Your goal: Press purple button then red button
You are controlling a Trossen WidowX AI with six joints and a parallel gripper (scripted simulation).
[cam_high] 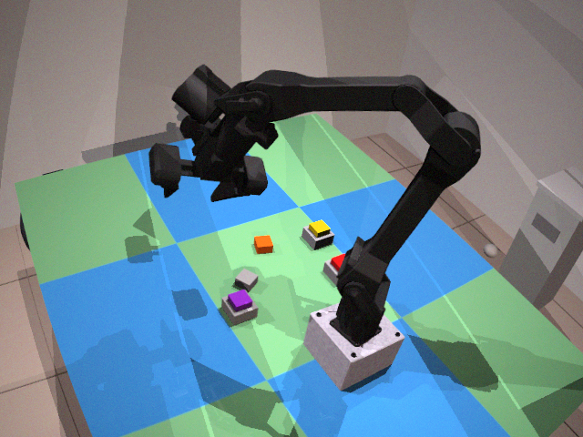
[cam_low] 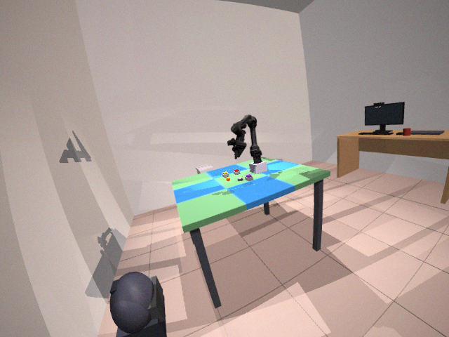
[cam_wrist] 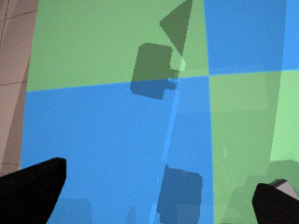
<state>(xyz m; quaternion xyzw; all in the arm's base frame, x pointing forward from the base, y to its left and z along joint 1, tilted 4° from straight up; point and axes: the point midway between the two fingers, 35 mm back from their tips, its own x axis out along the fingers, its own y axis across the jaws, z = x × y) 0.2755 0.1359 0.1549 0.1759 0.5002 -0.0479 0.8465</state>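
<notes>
The purple button stands raised on its grey base, to the left of the arm's base in the top view. The red button is near the arm's base, partly hidden behind the arm in the top view. My gripper is open and empty, high above the table and apart from both buttons. In the wrist view, a pale grey corner shows beside the right finger; I cannot tell whether it belongs to a block or a button base.
The yellow button stands beyond the red one. An orange block lies left of the yellow button in the top view. A grey block lies close beside the purple button.
</notes>
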